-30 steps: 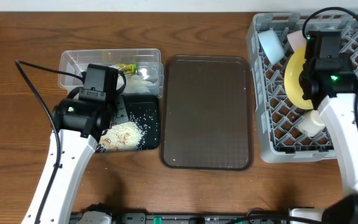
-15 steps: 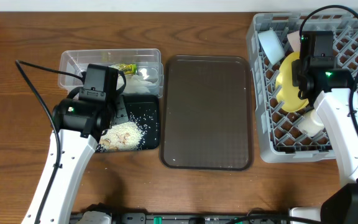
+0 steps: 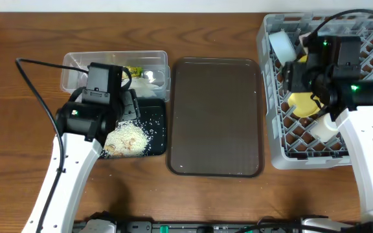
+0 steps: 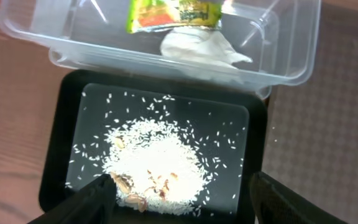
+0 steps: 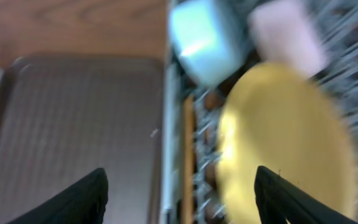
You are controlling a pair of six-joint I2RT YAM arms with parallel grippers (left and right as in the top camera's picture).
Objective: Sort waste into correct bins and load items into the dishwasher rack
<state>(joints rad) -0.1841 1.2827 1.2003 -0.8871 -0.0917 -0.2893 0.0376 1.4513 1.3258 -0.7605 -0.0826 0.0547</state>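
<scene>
Change: the right gripper (image 5: 182, 202) is off the round yellow plate (image 5: 284, 143). A second ago it sat over the plate; now its fingers stand spread with nothing between them, shifted toward the left edge of the large grey plastic lattice dishwasher rack (image 3: 277, 145). The plate stays among the rack's pegs. The wrist view is blurred, so its tilt is unclear. Judgement: plate loading is done.

The left gripper (image 4: 182, 205) is little changed, fingers spread and empty above the shallow black rectangular tray (image 4: 67, 106).

Containers:
- Rack: also the light blue bowl (image 3: 281, 46), pale pink bowl (image 5: 288, 34) and small white cup (image 3: 324, 127).
- Clear plastic rectangular tub (image 4: 30, 31): green-yellow snack wrapper (image 4: 173, 12) and crumpled white tissue (image 4: 197, 46).
- Black tray: loose white-beige rice scraps (image 4: 157, 162), heaped, some scattered.
- Large brown serving tray (image 3: 215, 116): nothing visible on it.

Chopsticks not identified.
</scene>
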